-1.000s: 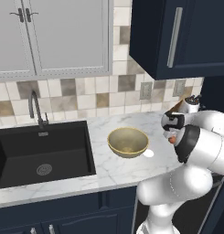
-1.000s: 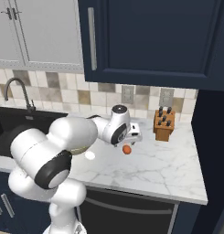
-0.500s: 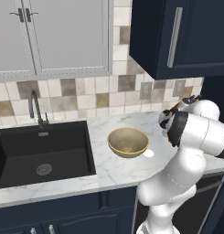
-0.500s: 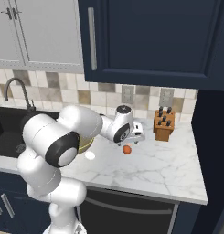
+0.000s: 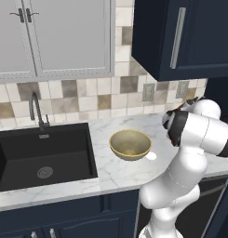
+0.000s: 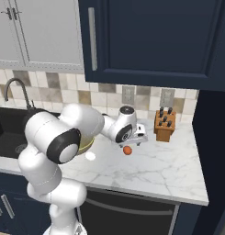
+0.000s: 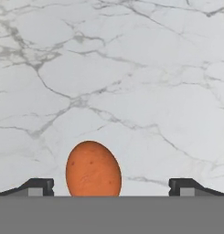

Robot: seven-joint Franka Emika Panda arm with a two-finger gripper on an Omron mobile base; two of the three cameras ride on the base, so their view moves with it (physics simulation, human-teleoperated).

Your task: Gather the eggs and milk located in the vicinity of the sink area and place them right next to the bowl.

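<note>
A small white egg lies on the marble counter just right of the yellowish-tan bowl; from the right base camera the egg shows in front of the bowl, which my arm half hides. The black sink with its dark tap is at the left. The milk carton is out of view. My gripper hangs low over the counter, open, above an orange-brown speckled oval. In the hand view that oval lies between the spread fingertips, touching neither.
A wooden knife block stands at the back right against the tiled wall. Dark upper cabinets hang over the counter. Bare marble stretches right of the gripper to the counter's end.
My arm's elbow has swung up and back towards the left. The gripper has drifted slightly right above the orange-brown oval, which has not moved. The egg and bowl stay put.
</note>
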